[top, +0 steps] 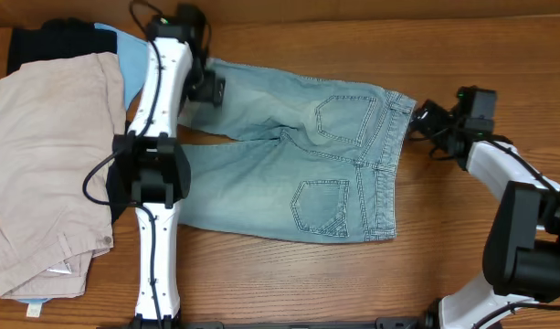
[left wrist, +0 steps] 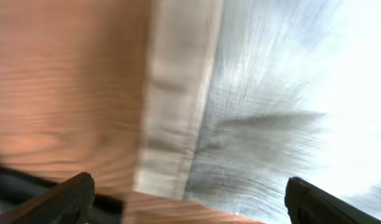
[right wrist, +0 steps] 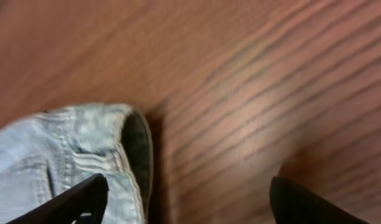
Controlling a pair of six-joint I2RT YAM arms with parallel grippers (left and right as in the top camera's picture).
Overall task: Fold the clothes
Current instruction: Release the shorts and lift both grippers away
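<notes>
A: The left pincer [left wrist: 187, 183] is gaping wide and gripping nothing. The shorts [top: 298, 174] are lying flat under it, one cuff [left wrist: 171, 112] directly below.
B: And the right pincer [right wrist: 189, 182]?
A: It's spread and empty too, hovering just beside the waistband corner [right wrist: 125, 143]. They're bracketing opposite ends, probably for a fold.
B: Counts?
A: One pair of shorts, two back pockets, two pincers.

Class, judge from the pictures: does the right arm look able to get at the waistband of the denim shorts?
Probably yes: the right gripper hangs open beside the waistband corner, with only bare table between.
</notes>
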